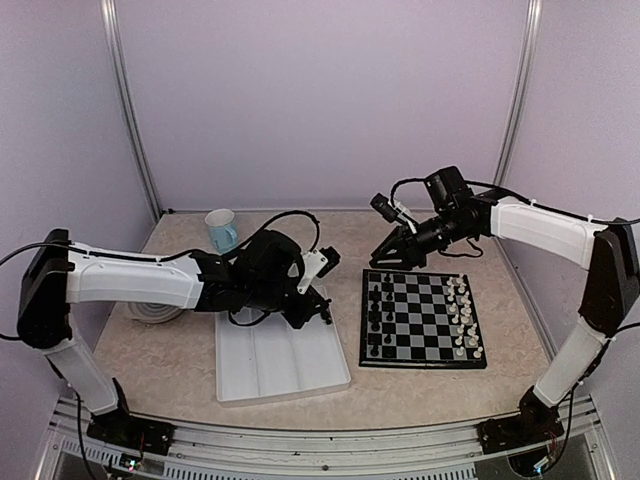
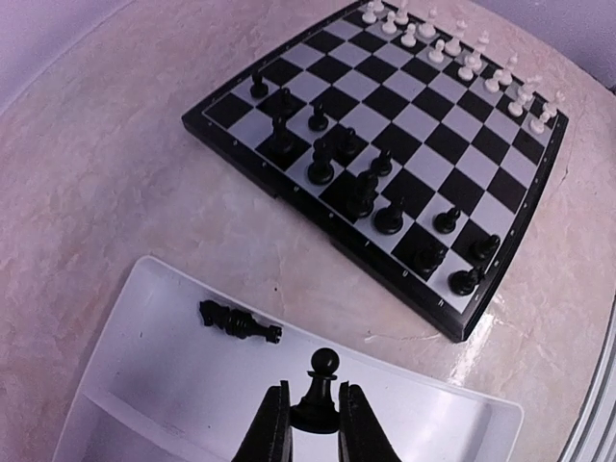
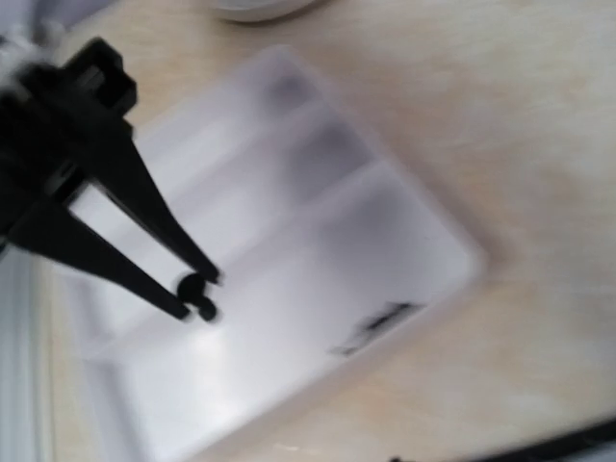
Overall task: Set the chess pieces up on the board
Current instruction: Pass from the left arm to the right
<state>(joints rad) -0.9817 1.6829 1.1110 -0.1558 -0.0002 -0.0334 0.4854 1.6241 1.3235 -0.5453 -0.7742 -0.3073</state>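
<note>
The bench [image 1: 150,385] carries a white compartment tray [image 1: 270,365] on the left and the board [image 1: 425,320] just to its right. A mug [image 1: 222,230] stands well behind the tray.

On the board, the white pieces [image 2: 452,43] line the far side. The black pieces [image 2: 361,188] crowd the two rows nearest the tray, some of them almost touching.

The left tool [image 2: 314,390] hangs over the tray's far right corner, clenched on a black pawn [image 2: 323,364]. It grips the pawn upright at the base and stem, with the head standing free above the fingers. A dark fallen piece [image 2: 239,321], possibly two lying together, rests on its side in the same tray section.

The right tool [image 1: 388,258] hovers off the board's far left corner. Its own view is blurred, but its jaws are partly open and grasping nothing.

The pawn looks very light, rigid and smooth, so it is likely to twist or pop out under a skewed squeeze. A low hold on the stem, as here, seems the safest. The fallen piece would probably need to be taken across its narrow waist.

The main obstacles are the tray's raised rim, which the pawn must clear, and the tight cluster of black pieces, which a wide finger could easily topple. The right arm also reaches close to the board's black side.
</note>
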